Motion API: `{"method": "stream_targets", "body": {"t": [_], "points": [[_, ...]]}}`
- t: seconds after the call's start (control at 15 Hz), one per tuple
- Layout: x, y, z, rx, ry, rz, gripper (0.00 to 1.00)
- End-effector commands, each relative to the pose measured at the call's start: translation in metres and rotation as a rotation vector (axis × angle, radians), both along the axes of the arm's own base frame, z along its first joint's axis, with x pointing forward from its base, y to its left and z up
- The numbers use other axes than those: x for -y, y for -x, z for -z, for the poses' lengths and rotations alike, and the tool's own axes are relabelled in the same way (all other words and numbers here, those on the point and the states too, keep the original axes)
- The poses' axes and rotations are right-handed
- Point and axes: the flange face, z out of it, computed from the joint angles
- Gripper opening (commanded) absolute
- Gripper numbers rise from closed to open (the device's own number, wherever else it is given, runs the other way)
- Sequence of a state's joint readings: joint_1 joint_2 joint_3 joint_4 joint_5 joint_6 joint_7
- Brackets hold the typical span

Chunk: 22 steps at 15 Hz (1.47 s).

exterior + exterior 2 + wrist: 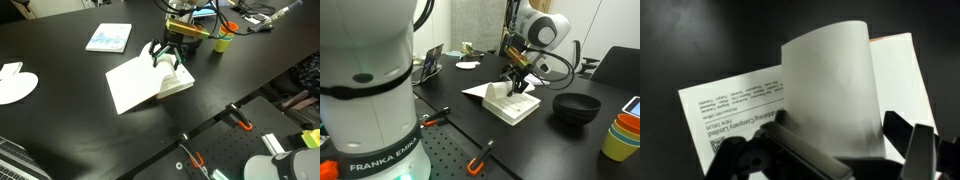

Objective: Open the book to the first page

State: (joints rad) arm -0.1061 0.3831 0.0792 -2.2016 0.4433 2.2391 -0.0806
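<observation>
The book point(133, 86) lies open on the black table, and its tan-orange cover shows just at the edge. It also appears in an exterior view point(510, 106) and in the wrist view point(730, 112), where the flat left leaf carries small print. A plain white page point(830, 75) stands up, curled, from the spine. My gripper point(167, 62) hangs tilted over the book's right half, seen also in an exterior view point(518, 85). In the wrist view the gripper point(837, 132) has its fingers apart, with the raised page between them and leaning on the left finger.
A thin light-blue booklet point(108, 38) and a round white disc point(15, 87) lie farther off on the table. A black bowl point(577, 107) and stacked coloured cups point(623, 135) stand near the book. A yellow-green cup point(222, 42) is in the stack. Orange clamps point(240, 120) sit at the table edge.
</observation>
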Motion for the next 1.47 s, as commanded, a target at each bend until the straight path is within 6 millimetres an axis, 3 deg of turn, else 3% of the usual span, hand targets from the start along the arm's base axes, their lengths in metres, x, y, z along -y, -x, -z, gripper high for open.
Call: {"method": "stream_targets", "body": {"t": [0.0,0.73,1.4], "points": [[-0.02,0.013,-0.01,-0.013,-0.019,-0.018,1.0],[-0.1,0.04,-0.042,0.07,-0.013,-0.169,1.0],[-0.174,0.059,-0.047,0.395,0.119,-0.178,1.0]]}}
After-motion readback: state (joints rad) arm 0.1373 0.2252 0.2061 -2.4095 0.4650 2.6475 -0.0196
